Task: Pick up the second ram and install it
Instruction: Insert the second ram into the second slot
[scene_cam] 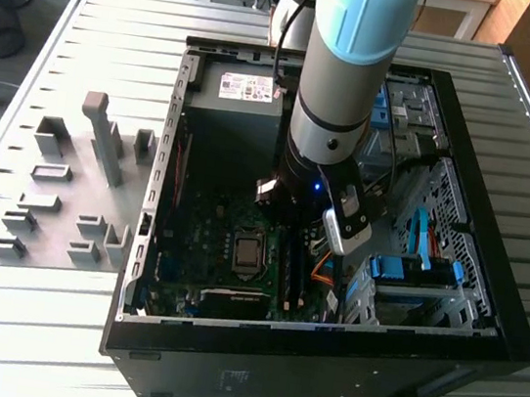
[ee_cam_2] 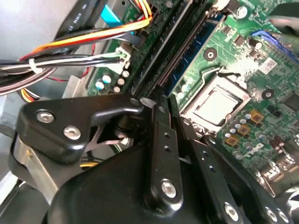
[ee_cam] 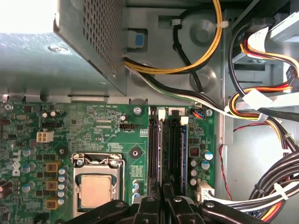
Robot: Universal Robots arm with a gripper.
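The gripper [ee_cam: 162, 198], fingers pressed together, bears down on the second ram [ee_cam: 161, 154] seated in its motherboard [ee_cam: 93, 140] slot, lower centre.

The ram [ee_cam: 183, 151] is a thin blue stick standing on edge in a memory slot [ee_cam: 174, 149] on the motherboard [ee_cam: 107, 135]; in the second wrist view its blue edge [ee_cam_2: 189, 53] runs along the slots.

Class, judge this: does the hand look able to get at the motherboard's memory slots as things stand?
Probably yes: the hand hovers just over the memory slots inside the open case, and the cables lie beside them, not across.
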